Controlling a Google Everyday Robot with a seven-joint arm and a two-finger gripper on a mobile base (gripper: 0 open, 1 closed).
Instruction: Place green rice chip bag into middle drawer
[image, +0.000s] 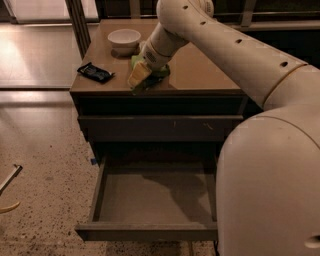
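The green rice chip bag (140, 76) is crumpled, pale green and yellowish, and sits on the front part of the cabinet top (200, 75). My gripper (146, 66) comes down from the right at the end of the white arm and is closing on the bag's top. The wrist hides most of the fingers. The middle drawer (155, 197) is pulled out wide below the cabinet front, and its flat grey floor is bare.
A white bowl (124, 37) stands at the back left of the top. A flat black packet (95, 73) lies near the left edge. A closed drawer front with pale scratches (160, 128) sits above the open drawer. My white arm and body (270, 175) fill the right side.
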